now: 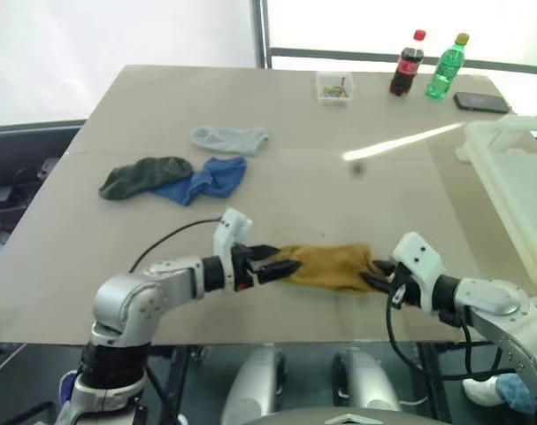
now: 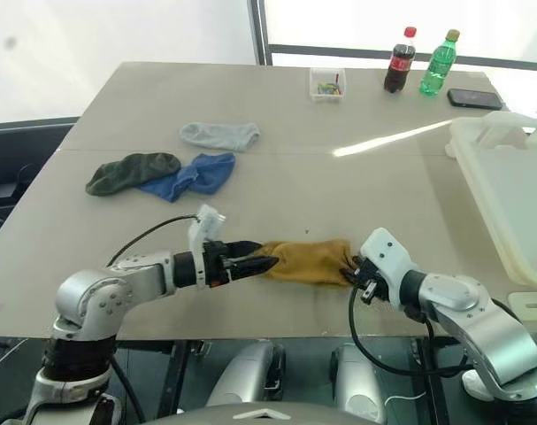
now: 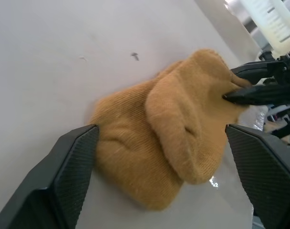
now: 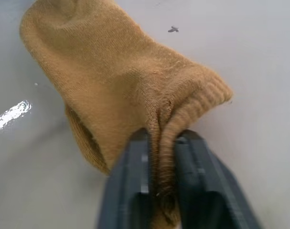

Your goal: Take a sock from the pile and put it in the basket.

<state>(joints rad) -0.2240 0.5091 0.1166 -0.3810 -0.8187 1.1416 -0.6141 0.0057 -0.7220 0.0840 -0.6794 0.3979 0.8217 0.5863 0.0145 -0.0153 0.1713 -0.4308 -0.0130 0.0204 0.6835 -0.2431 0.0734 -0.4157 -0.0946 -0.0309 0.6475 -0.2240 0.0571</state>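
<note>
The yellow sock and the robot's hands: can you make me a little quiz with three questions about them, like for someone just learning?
1. True or false: the yellow sock already lies in the white basket.
2. Which hand pinches the sock's cuff between its fingers? A) the left hand B) the right hand C) neither
3. Fill in: the other three socks, light grey, dark green and ____, lie farther back on the table.

Key
1. False: it lies on the table between the two hands.
2. B: the left hand's fingers stand wide apart beside the sock.
3. Blue.
</note>
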